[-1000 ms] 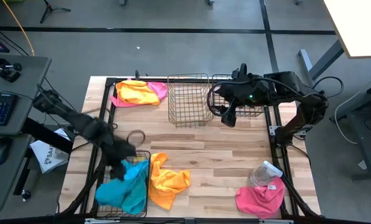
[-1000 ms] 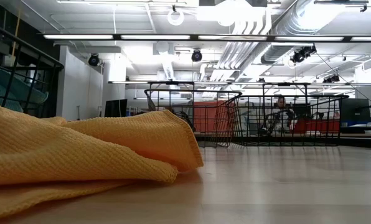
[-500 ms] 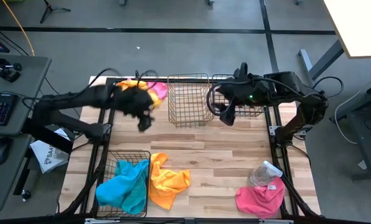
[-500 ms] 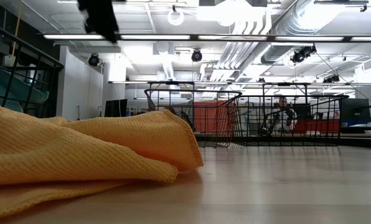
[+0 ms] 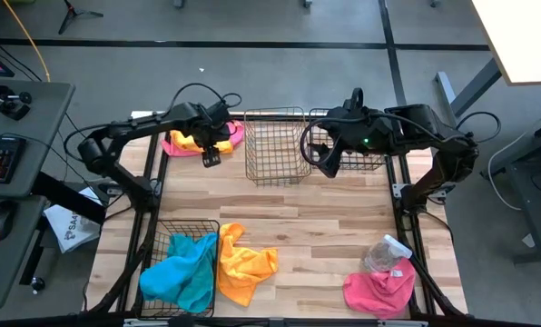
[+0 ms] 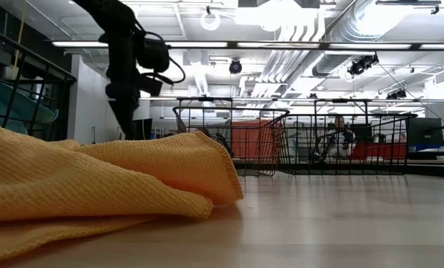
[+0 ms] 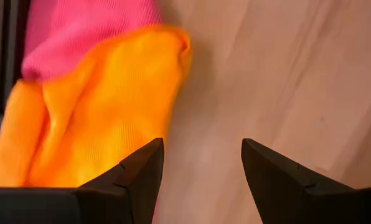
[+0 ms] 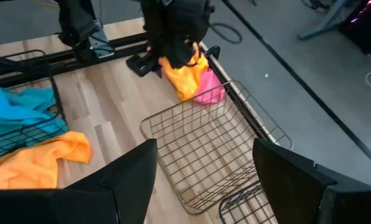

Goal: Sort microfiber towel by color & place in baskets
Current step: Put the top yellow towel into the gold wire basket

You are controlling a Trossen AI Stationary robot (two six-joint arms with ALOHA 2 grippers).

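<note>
microfiber towels lie scattered: an orange-yellow towel (image 5: 191, 138) on a pink towel (image 5: 229, 133) at the table's far left, a turquoise towel (image 5: 181, 272) in the near left basket (image 5: 152, 247), another orange-yellow towel (image 5: 245, 270) just beside that basket, another pink towel (image 5: 379, 289) near right beside a spray bottle (image 5: 384, 251). the left gripper (image 7: 201, 163) hovers at the far orange-yellow towel's edge, jaws spread and empty. the right gripper (image 8: 204, 163), jaws spread, hangs over the far middle basket (image 5: 275, 143) and far right basket (image 5: 366, 150).
</note>
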